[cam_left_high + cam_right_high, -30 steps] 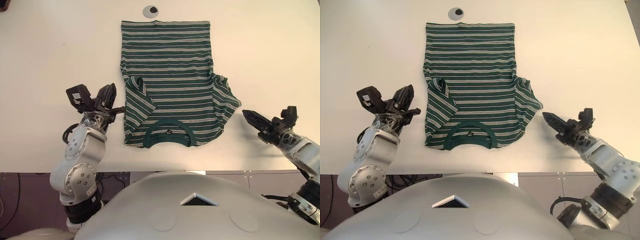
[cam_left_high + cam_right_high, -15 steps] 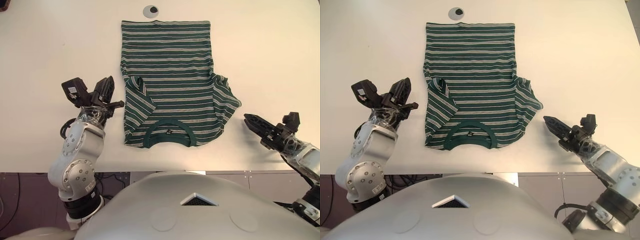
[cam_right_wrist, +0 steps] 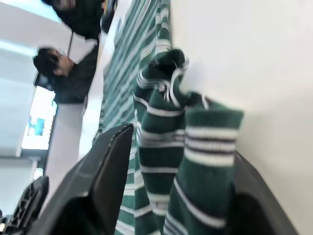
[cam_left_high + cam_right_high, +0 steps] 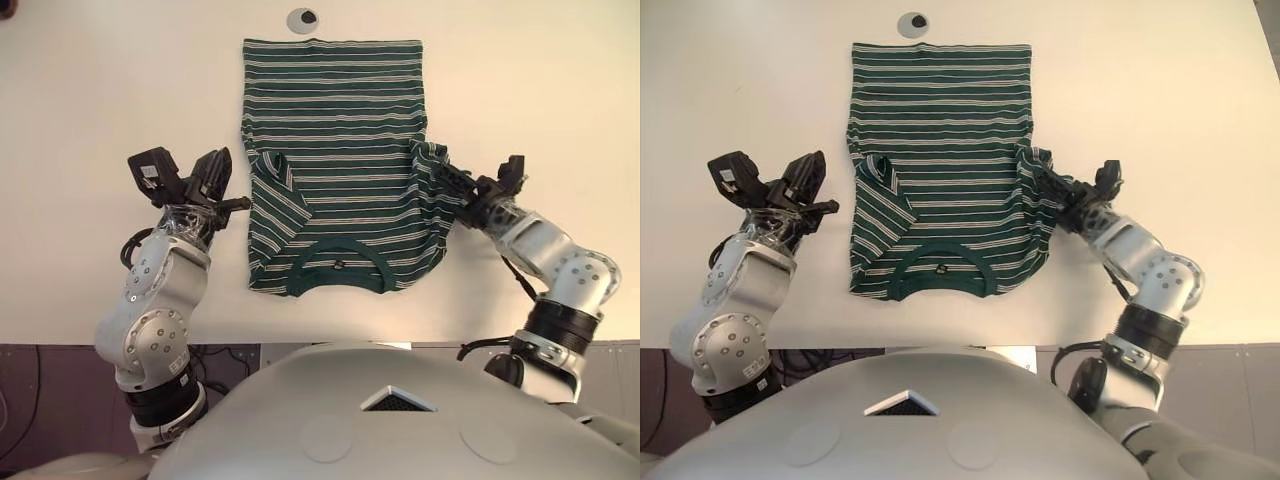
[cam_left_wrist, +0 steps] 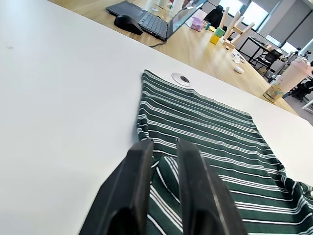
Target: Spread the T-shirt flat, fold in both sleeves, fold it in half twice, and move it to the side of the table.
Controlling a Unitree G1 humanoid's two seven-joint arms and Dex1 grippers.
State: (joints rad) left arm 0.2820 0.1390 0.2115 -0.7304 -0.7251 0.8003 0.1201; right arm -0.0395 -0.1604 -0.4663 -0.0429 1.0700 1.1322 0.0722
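We see the green striped T-shirt (image 4: 335,130) lying on the white table (image 4: 100,80), roughly in the middle. Its collar (image 4: 338,262) is at the near edge and its hem (image 4: 330,45) is at the far end. The body of the shirt lies mostly flat. The left sleeve (image 4: 275,185) is folded in over the chest and lies at a slant. The right sleeve (image 3: 166,127) is not folded: it stands bunched up at the shirt's right edge.

The right gripper (image 4: 448,180) is at that bunched sleeve. In its wrist view we see its fingers (image 3: 110,166) spread wide, with the crumpled sleeve between them and not clamped.

The left gripper (image 5: 164,143) sits over bare table just left of the shirt, level with the folded sleeve. Its fingers (image 5: 139,166) are partly open, with a modest gap between them, and they grip nothing. They point toward the far side along the shirt's left edge.

A small round cap (image 4: 302,20) is set into the table just beyond the hem. On a wooden desk farther off we see a laptop (image 5: 146,17) and a mouse (image 5: 128,22).
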